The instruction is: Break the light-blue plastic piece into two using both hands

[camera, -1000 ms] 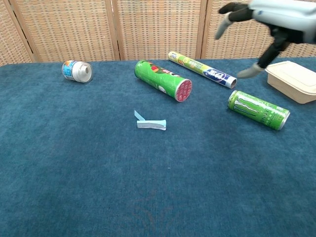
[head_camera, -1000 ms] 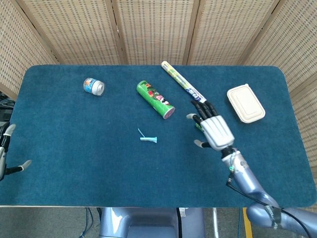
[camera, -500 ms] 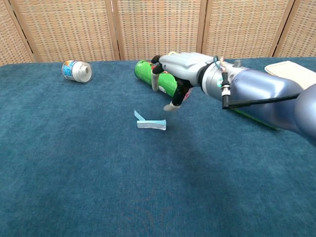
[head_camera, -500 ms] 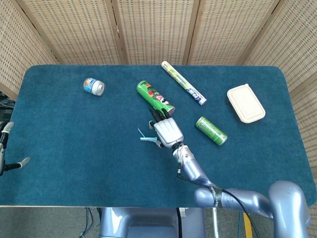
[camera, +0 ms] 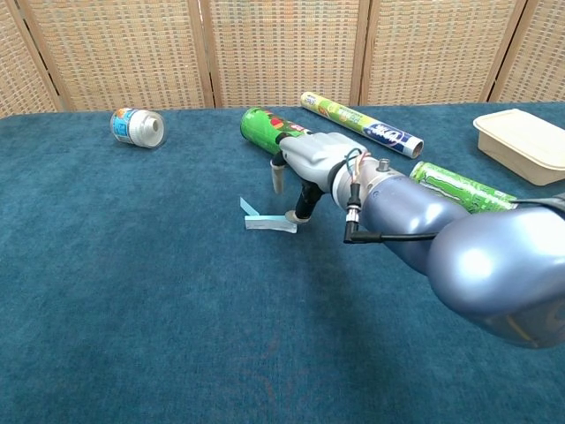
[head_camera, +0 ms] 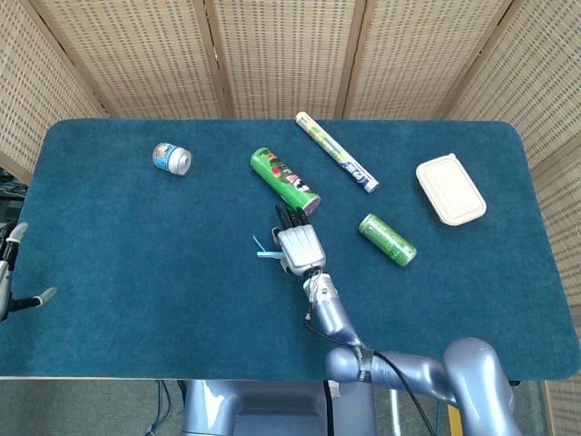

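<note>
I have the right hand (camera: pixel 305 168) over the light-blue plastic piece (camera: pixel 269 220), fingers apart, empty | piece's long axis runs sideways, just left of that hand | left hand (head_camera: pixel 11 272) open, well apart

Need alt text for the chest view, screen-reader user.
The robot's right hand reaches down over a small light-blue plastic piece lying on a dark blue tabletop, one fingertip at the piece's right end. Behind lie a green chip tube, a small tin can, a long slim tube, a green drink can and a beige lidded box.
</note>
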You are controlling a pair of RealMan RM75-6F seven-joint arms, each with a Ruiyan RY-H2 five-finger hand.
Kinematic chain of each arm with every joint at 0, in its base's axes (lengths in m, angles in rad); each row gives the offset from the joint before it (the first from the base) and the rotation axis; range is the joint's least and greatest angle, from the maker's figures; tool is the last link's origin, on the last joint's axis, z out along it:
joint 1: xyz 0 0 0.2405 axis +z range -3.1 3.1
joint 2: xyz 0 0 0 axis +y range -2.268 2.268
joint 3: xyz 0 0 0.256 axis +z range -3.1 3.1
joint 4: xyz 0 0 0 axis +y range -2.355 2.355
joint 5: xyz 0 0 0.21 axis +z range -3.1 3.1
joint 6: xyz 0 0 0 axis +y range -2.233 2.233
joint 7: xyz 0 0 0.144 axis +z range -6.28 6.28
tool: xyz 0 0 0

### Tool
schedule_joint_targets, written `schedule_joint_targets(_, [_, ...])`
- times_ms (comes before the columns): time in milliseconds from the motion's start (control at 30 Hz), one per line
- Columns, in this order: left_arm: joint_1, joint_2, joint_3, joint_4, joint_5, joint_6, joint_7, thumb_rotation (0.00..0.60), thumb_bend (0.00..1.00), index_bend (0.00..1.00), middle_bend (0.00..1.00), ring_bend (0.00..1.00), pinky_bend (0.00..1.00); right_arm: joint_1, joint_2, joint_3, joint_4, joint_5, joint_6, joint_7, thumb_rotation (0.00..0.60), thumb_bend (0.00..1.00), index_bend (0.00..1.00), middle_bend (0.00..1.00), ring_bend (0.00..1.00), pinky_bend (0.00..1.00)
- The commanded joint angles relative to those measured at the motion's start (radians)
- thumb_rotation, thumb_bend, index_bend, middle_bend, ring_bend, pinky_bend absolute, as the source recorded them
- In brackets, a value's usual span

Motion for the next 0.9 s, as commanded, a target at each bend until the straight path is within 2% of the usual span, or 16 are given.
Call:
schedule_joint_targets(33, [0.001, 0.001, 0.001, -0.001, 0.003, 0.002, -0.001, 0.6, 0.0, 0.0, 0.0, 0.0, 0.0, 0.002, -0.022, -0.003, 0.028, -0.002, 0.009, -0.005, 0.6, 0.34, 0.42, 0.0, 0.0, 0.0])
schedule_joint_targets(900, [-0.003, 0.003, 0.004, 0.009, 0.01, -0.003, -0.02, 0.6, 0.0, 0.0, 0.0, 0.0, 0.0, 0.005, -0.117, 0.02, 0.164, -0.002, -0.029, -0.009, 0.6, 0.36, 0.44, 0.0, 0.0, 0.0])
